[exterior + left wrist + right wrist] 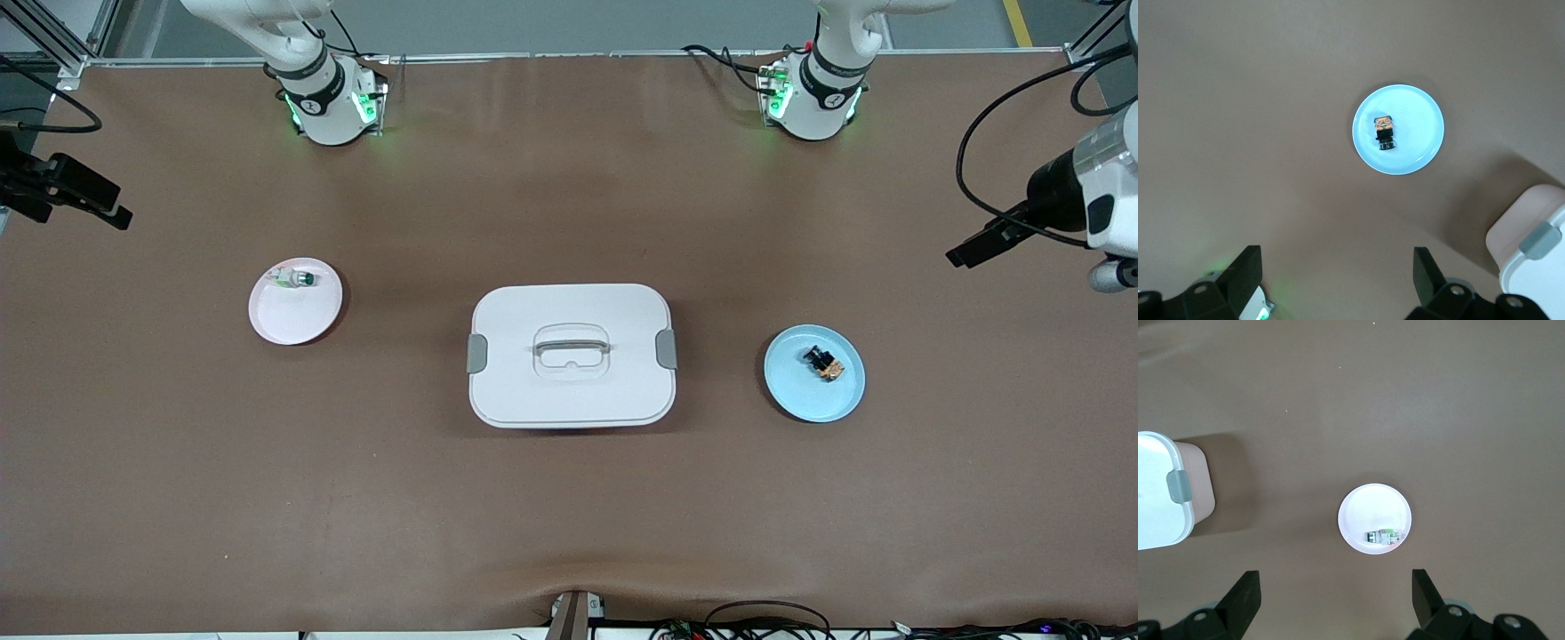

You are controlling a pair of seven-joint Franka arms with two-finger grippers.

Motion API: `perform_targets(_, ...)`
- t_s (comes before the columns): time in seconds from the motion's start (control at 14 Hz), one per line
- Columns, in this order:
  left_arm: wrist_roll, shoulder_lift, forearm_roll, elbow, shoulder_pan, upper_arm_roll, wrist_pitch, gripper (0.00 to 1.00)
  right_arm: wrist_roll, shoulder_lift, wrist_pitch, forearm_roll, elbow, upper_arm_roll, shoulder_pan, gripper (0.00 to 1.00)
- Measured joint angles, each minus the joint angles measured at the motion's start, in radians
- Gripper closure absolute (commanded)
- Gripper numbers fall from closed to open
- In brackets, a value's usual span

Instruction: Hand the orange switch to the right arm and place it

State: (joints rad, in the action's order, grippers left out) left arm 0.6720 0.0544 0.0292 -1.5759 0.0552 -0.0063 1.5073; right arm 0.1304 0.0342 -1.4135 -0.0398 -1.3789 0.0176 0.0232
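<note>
Both arms are high and wide-jawed; the orange switch sits untouched on its blue plate.

The orange switch (pixel 824 363) lies near the middle of the blue plate (pixel 791 391), at about three o'clock from the lidded white container (pixel 571 356) at the bench (pixel 569 516) centre. The left claw (pixel 1338 280) hangs high over bare bench near that plate, released and holding nothing. The right claw (pixel 1335 600) hangs likewise over the pink plate (pixel 284 324), which carries the green-capped switch (pixel 293 279), jaws spread and empty. Risk: the part is tiny and lies tilted, so a slightly off-centre pinch could flick it off the plate; a poor grip could also leave the receiving claw little to grasp at handover.
</note>
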Motion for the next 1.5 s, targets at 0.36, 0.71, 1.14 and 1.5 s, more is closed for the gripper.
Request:
perform_targets(0.36, 0.012, 0.039, 0.0, -0.004, 0.005, -0.033, -0.001, 0.0, -0.001, 0.0, 0.0, 0.005, 0.0, 0.0, -0.001, 0.0)
perform_targets(0.71, -0.053, 0.098, -0.017, -0.009, 0.022, -0.055, -0.001, 0.0, -0.002, -0.001, 0.0, 0.008, 0.0, 0.0, -0.001, 0.0)
perform_targets(1.14, -0.457, 0.165, -0.042, -0.018, 0.014, -0.057, 0.0, 0.0, -0.003, -0.001, 0.001, 0.008, 0.0, -0.002, -0.001, 0.0)
perform_targets(1.5, -0.626, 0.201, -0.059, -0.02, 0.019, -0.057, 0.046, 0.0, -0.002, -0.001, 0.004, 0.008, 0.0, -0.009, -0.001, 0.0)
